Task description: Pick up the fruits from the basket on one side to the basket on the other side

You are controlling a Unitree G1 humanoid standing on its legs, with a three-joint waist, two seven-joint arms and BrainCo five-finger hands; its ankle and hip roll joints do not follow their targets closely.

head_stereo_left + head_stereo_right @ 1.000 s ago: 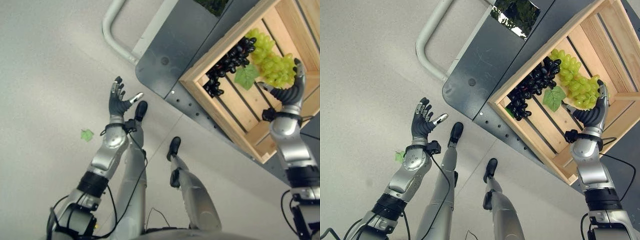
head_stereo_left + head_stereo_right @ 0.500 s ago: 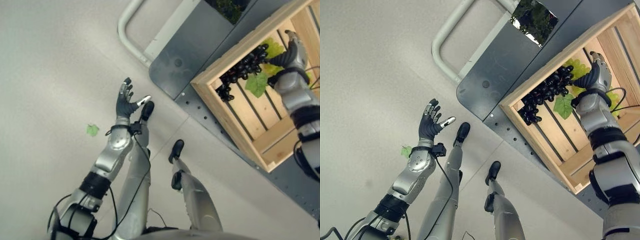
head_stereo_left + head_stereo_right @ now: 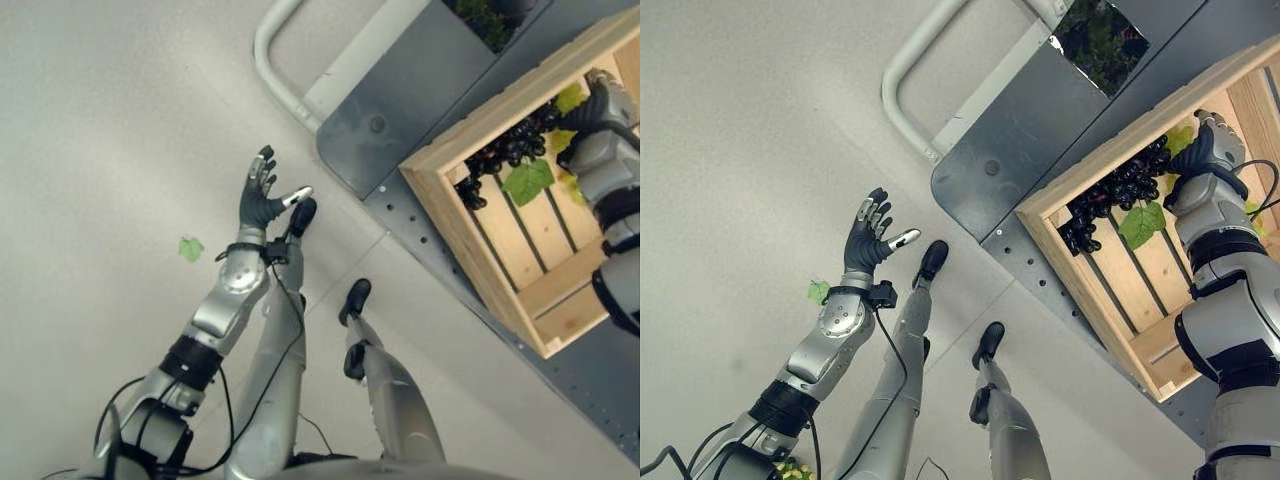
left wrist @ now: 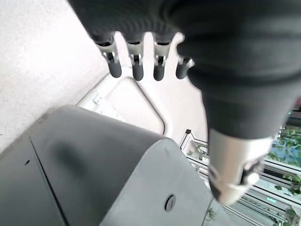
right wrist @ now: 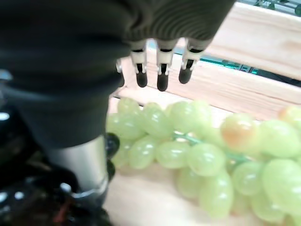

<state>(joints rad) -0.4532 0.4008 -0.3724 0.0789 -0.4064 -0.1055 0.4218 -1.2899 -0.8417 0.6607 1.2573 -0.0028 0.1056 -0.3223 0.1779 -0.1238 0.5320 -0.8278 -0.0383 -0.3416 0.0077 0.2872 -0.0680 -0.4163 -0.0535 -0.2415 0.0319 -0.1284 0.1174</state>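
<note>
A slatted wooden crate (image 3: 470, 262) stands at the right and holds a bunch of black grapes (image 3: 500, 155), a green leaf (image 3: 527, 182) and a bunch of green grapes (image 5: 188, 150). My right hand (image 3: 605, 110) hovers over the green grapes at the crate's far side. In the right wrist view its fingers (image 5: 160, 70) are straight above the fruit, near the crate's wall, and hold nothing. My left hand (image 3: 262, 200) is raised over the bare floor, away from the crate, with its fingers (image 4: 136, 66) spread and empty.
The crate rests on a grey metal cart deck (image 3: 400, 110) with a white tube handle (image 3: 285, 80) at its far end. A loose green leaf (image 3: 190, 248) lies on the floor left of my left arm. Potted greenery (image 3: 1100, 40) shows beyond the deck.
The camera has shifted, sliding the scene right. My right hand has reached deeper into the crate, from the near side of the green grapes to above them. The left hand stays open.
</note>
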